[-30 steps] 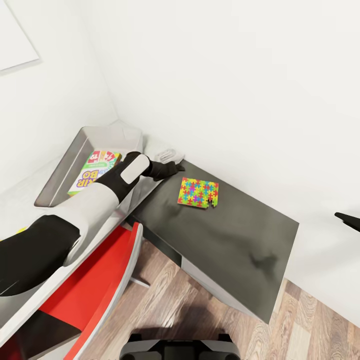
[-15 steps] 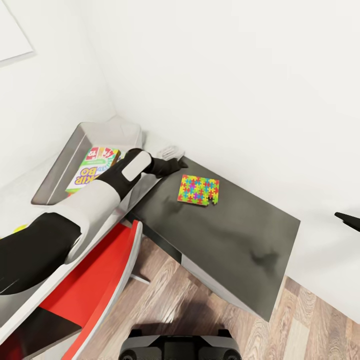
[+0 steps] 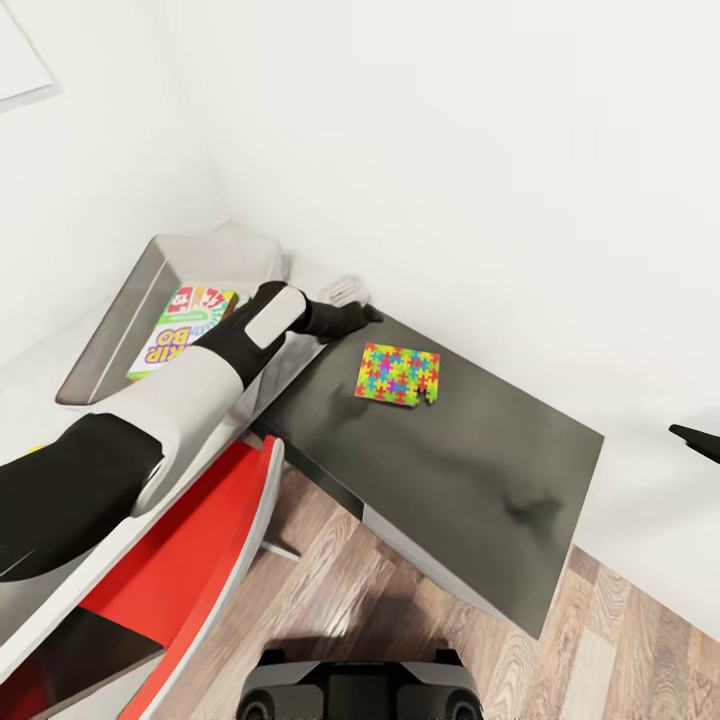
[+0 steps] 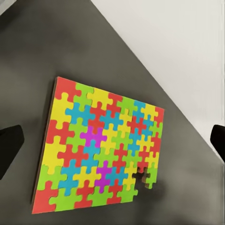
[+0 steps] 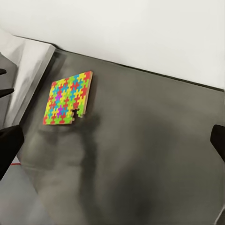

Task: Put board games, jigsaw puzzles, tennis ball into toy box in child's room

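One jigsaw puzzle [image 3: 398, 373], thin flat square w/ bright interlocking pieces, lies on dark matte bench [image 3: 480, 470] section. Left claw [image 3: 352, 315] hovers just left of it, jaws apart. Skip-Bo box [image 3: 178, 331] sits inside grey sloped toy box [image 3: 110, 325], far left.

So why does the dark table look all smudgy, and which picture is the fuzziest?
Head view: soft grey shadow blotches lie on the dark grey desk section near the multicoloured jigsaw square, which looks crisp. Left wrist view: the puzzle is sharp, with a hazy shadow by its notched corner. Right wrist view: fuzziest, with a blurry shadow streak across the desk.
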